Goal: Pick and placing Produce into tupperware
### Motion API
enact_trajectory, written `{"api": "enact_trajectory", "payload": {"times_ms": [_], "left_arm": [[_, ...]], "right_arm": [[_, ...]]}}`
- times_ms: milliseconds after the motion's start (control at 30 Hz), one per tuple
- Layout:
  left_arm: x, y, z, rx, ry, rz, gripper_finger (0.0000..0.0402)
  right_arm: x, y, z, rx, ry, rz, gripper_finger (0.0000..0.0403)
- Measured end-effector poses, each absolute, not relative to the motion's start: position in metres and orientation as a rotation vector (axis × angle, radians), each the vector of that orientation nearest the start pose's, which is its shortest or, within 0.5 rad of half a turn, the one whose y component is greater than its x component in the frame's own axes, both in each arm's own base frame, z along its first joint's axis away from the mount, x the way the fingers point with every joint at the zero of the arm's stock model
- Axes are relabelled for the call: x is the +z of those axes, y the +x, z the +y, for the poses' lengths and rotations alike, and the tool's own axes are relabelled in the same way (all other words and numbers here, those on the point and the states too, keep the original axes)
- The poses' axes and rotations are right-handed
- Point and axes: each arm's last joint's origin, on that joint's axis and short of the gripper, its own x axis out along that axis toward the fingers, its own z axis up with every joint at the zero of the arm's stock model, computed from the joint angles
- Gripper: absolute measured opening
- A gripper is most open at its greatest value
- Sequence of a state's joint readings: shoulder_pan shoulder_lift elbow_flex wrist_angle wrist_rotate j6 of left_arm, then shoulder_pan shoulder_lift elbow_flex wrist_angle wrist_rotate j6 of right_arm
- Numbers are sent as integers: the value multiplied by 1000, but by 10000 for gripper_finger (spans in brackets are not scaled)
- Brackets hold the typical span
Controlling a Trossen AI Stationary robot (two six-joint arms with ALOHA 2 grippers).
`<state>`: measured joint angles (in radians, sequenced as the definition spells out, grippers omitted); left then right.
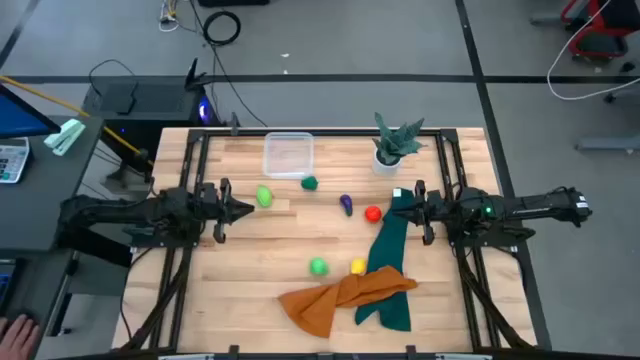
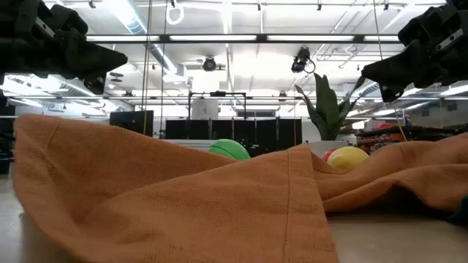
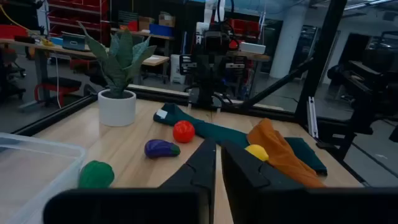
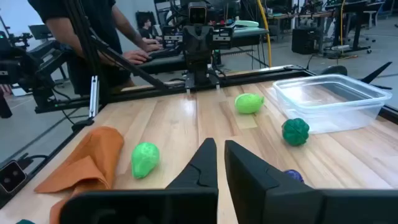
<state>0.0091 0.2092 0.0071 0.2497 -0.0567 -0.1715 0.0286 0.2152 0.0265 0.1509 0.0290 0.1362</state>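
The clear tupperware (image 1: 288, 155) stands at the far middle of the table. The produce lies loose on the wood: a light green piece (image 1: 264, 197), a dark green one (image 1: 309, 183), a purple one (image 1: 346, 205), a red one (image 1: 373, 213), a second light green one (image 1: 318, 266) and a yellow one (image 1: 358, 266). My left gripper (image 1: 248, 208) hovers shut at the table's left, close to the first light green piece. My right gripper (image 1: 396, 204) hovers shut at the right, over the far end of a dark green cloth (image 1: 390, 255). Both hang well above the table and hold nothing.
An orange cloth (image 1: 345, 295) lies crumpled at the near middle, overlapping the green cloth. A spiky plant in a white pot (image 1: 393, 148) stands at the far right. A person (image 4: 99, 37) stands beyond the left edge. The purple and red pieces lie between the grippers.
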Motion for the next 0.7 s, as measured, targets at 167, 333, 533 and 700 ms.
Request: {"api": "enact_trajectory", "payload": {"times_ms": [167,333,533,700], "left_arm": [[172,110,3,62,-172,-53,40],[172,110,3,62,-172,-53,37],[172,110,3,62,-172,-53,28],[172,110,3,62,-172,-53,31]], "right_arm": [[169,111,2,-3,135,37,1],[169,111,2,-3,135,38,1],[169,111,2,-3,135,38,1],[169,111,2,-3,135,38,1]]}}
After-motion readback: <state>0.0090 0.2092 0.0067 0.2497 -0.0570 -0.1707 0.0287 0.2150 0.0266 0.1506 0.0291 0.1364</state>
